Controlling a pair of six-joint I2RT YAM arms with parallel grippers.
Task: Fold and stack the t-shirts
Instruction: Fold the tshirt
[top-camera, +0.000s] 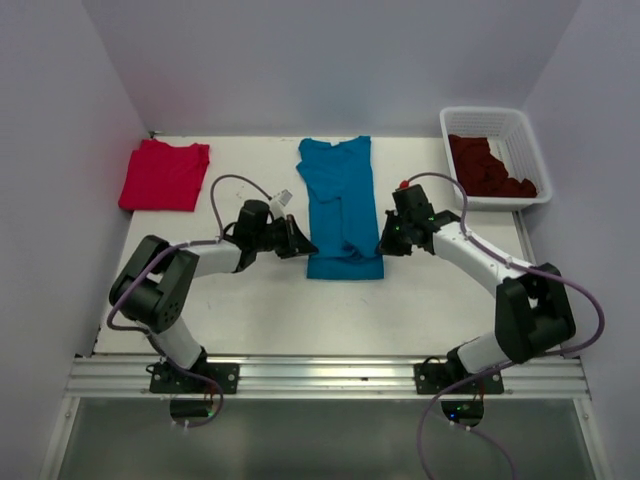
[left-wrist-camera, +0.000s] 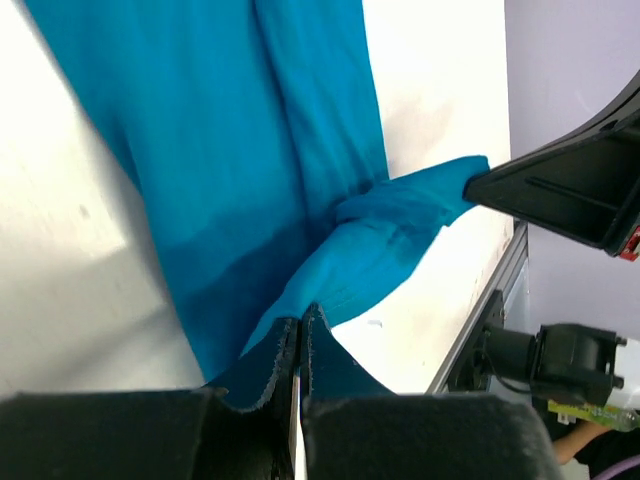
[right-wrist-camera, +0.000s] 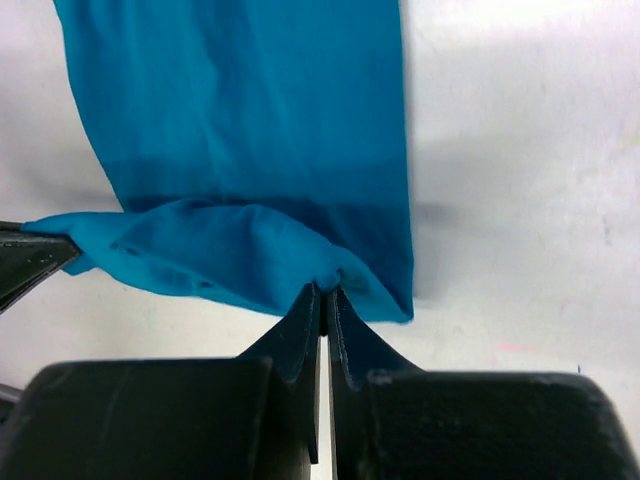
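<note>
The teal blue t-shirt (top-camera: 338, 200) lies lengthwise in the middle of the table, folded into a narrow strip. My left gripper (top-camera: 302, 243) is shut on its near left hem corner (left-wrist-camera: 330, 280). My right gripper (top-camera: 386, 242) is shut on its near right hem corner (right-wrist-camera: 300, 270). Both hold the hem lifted a little and bunched above the table. The bright red t-shirt (top-camera: 164, 174) lies folded at the far left. The dark maroon t-shirts (top-camera: 488, 166) are piled in the white basket (top-camera: 534, 150) at the far right.
The white lattice basket stands at the table's far right corner. The table's metal front rail (top-camera: 330, 376) runs along the near edge, with both arm bases on it. Grey walls close in the left, right and back.
</note>
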